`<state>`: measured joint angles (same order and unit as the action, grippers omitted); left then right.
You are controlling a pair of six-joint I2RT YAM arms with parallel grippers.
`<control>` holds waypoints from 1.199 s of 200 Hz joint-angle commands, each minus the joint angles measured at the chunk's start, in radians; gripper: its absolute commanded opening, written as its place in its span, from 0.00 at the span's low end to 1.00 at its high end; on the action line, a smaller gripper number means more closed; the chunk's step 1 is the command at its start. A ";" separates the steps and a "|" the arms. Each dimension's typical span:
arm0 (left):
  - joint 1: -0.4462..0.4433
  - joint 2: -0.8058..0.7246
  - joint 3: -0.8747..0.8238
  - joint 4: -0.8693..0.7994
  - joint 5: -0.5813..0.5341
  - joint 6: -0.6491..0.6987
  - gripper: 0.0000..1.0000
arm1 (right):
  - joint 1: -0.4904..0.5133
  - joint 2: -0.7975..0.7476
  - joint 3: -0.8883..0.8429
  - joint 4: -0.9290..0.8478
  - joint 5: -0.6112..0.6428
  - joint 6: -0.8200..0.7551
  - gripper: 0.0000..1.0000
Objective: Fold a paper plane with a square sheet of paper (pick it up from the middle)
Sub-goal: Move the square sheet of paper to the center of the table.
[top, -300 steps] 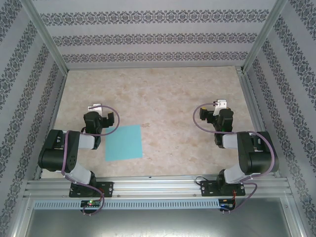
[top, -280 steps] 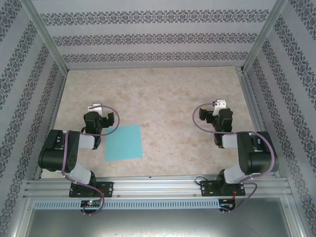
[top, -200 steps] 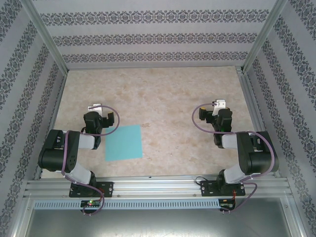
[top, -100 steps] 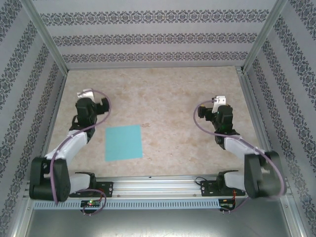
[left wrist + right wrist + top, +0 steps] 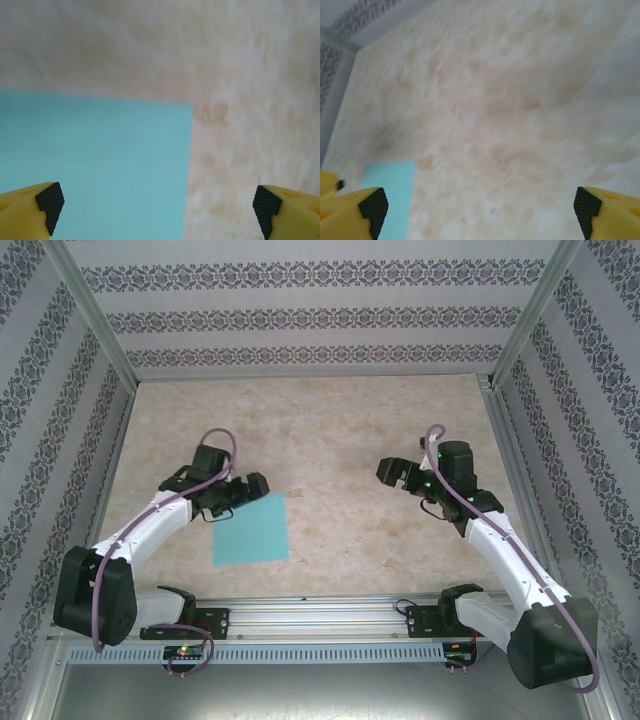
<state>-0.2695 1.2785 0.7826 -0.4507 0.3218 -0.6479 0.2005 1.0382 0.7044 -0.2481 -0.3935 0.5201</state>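
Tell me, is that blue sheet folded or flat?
Flat, unfolded: the square sheet of paper lies spread on the table, with no crease visible.

top external: overhead from near side, facing down | wrist views: close, forward-down | shared: sheet (image 5: 100, 165), table (image 5: 520, 100)

Bright, even light over the tabletop (image 5: 330, 420) in the top view, no glare, shadows barely there and soft. Walls lean outward toward the frame edges. Left wrist view is smeared: the marbling is streaky and the paper (image 5: 95, 165) has a fuzzy edge. Right wrist view is blurred too, washed pale at the right, while the black pads (image 5: 374, 205) at the bottom corners look crisper.
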 commanded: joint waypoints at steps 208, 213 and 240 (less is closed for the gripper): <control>-0.408 0.404 0.364 0.041 -0.160 -0.292 1.00 | 0.178 0.068 -0.041 -0.069 0.051 0.183 0.94; -0.399 0.368 0.351 0.021 -0.194 -0.296 1.00 | 0.191 0.092 -0.029 -0.052 0.039 0.192 0.92; -0.335 0.153 0.222 -0.086 -0.373 -0.326 1.00 | 0.297 0.292 0.111 0.015 -0.018 0.195 0.86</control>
<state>-0.6628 1.6115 1.0920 -0.4114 0.1566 -0.9321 0.4187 1.1835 0.6903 -0.3340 -0.3180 0.6888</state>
